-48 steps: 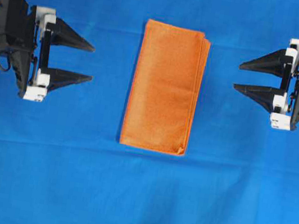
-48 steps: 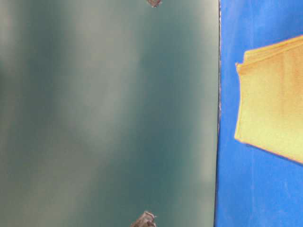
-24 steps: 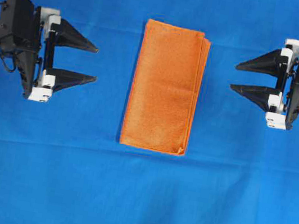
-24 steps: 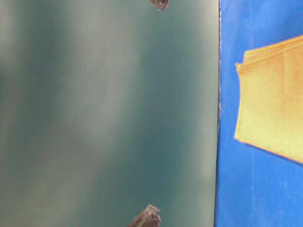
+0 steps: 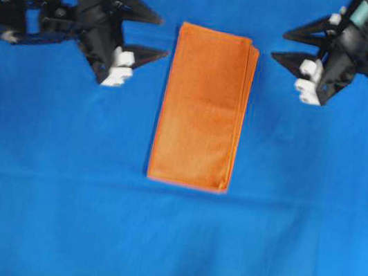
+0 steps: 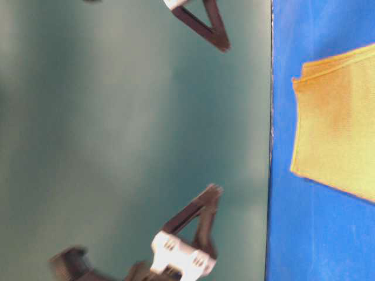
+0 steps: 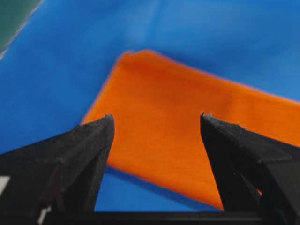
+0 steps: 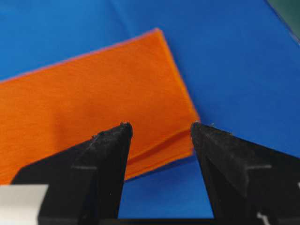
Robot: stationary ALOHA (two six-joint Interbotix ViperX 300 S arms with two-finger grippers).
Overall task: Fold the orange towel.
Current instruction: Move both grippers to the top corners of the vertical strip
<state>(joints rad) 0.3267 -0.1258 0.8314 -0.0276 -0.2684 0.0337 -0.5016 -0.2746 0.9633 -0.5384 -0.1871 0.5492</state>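
With both grippers, left gripper [image 5: 159, 36] and right gripper [image 5: 278, 44], spread wide and empty, I aim each at a far corner of the bright orange fuzzy towel [image 5: 203, 107], pinching every layer.

- Orange towel [image 5: 204, 107]: folded flat strip at centre of the blue cloth [image 5: 166, 247]; the only low obstacle.
- Left gripper [image 5: 155, 35], jaws apart, at 10 o'clock of the towel; narrow gap to its edge.
- Right gripper [image 5: 280, 45], jaws apart, at 2 o'clock; similar gap.
- From 3 through 6 to 9 o'clock: bare cloth, free passage.
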